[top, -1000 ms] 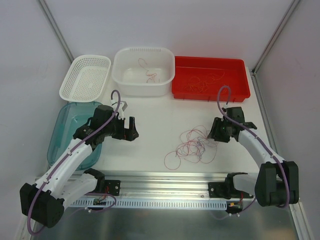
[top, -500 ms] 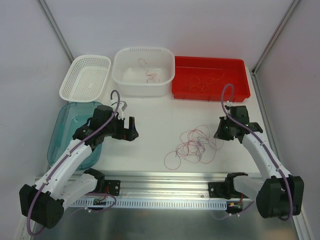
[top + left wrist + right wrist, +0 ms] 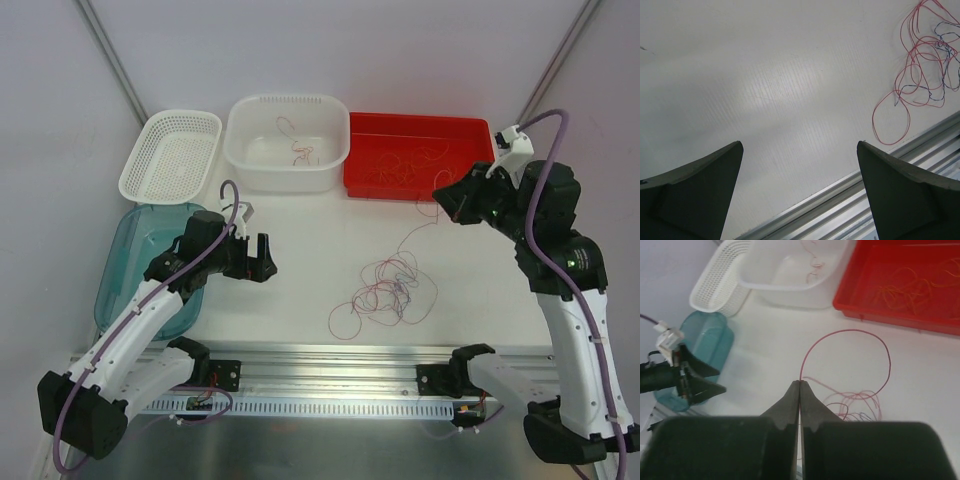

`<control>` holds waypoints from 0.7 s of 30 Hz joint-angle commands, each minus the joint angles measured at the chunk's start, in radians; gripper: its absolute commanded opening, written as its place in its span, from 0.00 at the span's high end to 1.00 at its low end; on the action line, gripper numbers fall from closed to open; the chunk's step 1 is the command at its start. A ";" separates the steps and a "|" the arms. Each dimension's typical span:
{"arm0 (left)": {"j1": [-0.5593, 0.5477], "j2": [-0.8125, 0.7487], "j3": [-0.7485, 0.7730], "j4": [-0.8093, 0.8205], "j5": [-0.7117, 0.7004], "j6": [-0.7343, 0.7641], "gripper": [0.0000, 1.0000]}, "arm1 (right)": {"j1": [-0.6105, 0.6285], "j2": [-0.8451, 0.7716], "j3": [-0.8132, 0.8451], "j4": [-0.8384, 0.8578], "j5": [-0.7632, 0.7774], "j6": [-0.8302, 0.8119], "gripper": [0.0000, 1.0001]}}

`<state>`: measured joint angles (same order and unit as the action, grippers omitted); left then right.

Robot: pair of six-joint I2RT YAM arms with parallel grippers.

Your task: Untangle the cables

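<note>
A tangle of thin red, pinkish and dark cables (image 3: 385,288) lies on the white table between the arms. The same cables (image 3: 920,75) show at the upper right of the left wrist view. My right gripper (image 3: 447,195) hangs raised by the red tray's front edge, shut on one red cable (image 3: 850,331). That cable arcs up from the closed tips (image 3: 800,382) and drops back into the tangle (image 3: 855,402). My left gripper (image 3: 262,258) stands open low over bare table, left of the tangle, with nothing between its fingers (image 3: 705,170).
At the back stand a white perforated basket (image 3: 160,190), a white tub (image 3: 285,178) with a few cables inside, and a red tray (image 3: 400,186) holding orange cables. A teal container (image 3: 125,265) lies under the left arm. An aluminium rail (image 3: 330,362) runs along the near edge.
The right gripper closed on a red cable at the tangle's right side, then rose and swung back toward the red tray, drawing the strand up. The left arm stayed put.
</note>
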<state>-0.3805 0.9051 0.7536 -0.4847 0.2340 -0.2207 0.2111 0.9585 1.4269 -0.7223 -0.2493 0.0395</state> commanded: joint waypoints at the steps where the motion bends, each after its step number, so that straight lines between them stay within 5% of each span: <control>1: -0.006 -0.028 -0.011 0.009 0.013 0.017 0.01 | 0.094 0.052 0.059 0.076 -0.081 0.055 0.99; 13: -0.038 -0.057 0.009 0.121 0.151 -0.094 0.01 | 0.453 0.246 -0.019 0.351 0.113 0.215 0.99; 21: -0.342 -0.077 -0.078 0.447 -0.062 -0.157 0.01 | 0.540 0.287 -0.069 0.441 0.174 0.304 0.99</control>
<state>-0.6582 0.8242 0.7277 -0.2417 0.2596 -0.3309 0.7391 1.2667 1.3708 -0.3897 -0.1207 0.2813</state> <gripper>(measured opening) 0.992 0.012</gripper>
